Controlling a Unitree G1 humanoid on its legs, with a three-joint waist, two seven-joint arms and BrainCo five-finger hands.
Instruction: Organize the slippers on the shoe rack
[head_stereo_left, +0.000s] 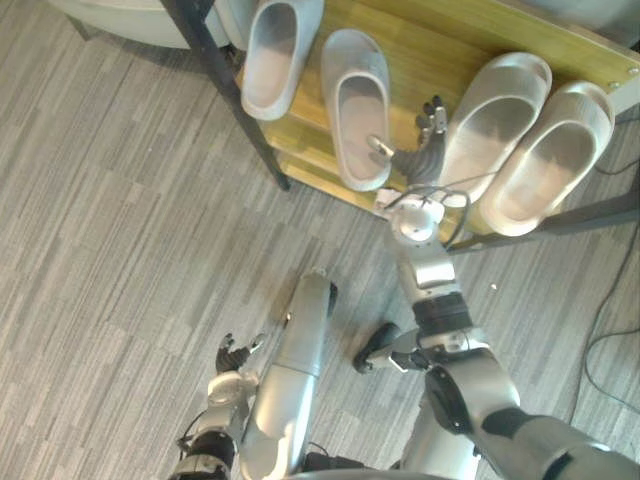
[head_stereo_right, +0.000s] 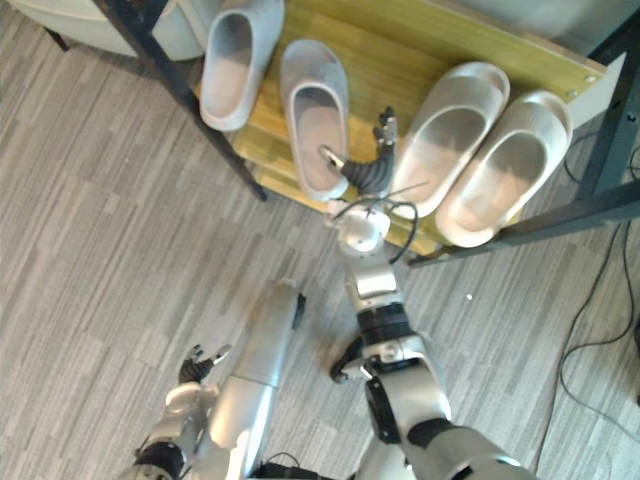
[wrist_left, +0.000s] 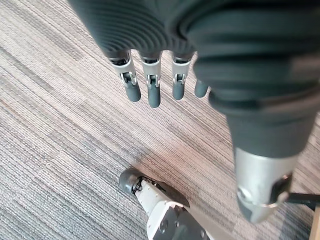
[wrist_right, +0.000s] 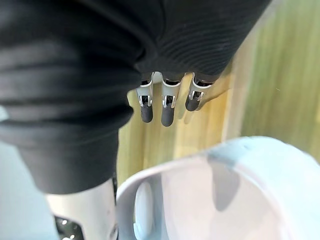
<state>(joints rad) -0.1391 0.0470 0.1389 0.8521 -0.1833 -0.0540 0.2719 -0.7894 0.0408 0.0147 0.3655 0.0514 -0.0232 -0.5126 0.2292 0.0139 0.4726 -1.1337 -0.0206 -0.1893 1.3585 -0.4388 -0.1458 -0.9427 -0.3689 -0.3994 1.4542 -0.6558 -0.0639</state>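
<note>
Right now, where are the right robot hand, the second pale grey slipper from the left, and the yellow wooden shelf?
right robot hand (head_stereo_left: 424, 158): left eye view, dark ribbed cover.
second pale grey slipper (head_stereo_left: 358, 110): left eye view, insole.
yellow wooden shelf (head_stereo_left: 430, 48): left eye view, bare board.

The right arm (head_stereo_left: 430, 265) reached out ahead with its elbow bent, its wrist under the dark ribbed cover. The right hand (head_stereo_left: 422, 152) was open, its fingers (wrist_right: 168, 109) straight and side by side, with the thumb (head_stereo_left: 380, 147) spread wide toward the robot's left. The left arm (head_stereo_left: 300, 340) was low and folded at the elbow. The left hand (head_stereo_left: 233, 356) hung beside it, open, with its fingers (wrist_left: 154, 94) relaxed, nearly straight and pointing downward.
</note>
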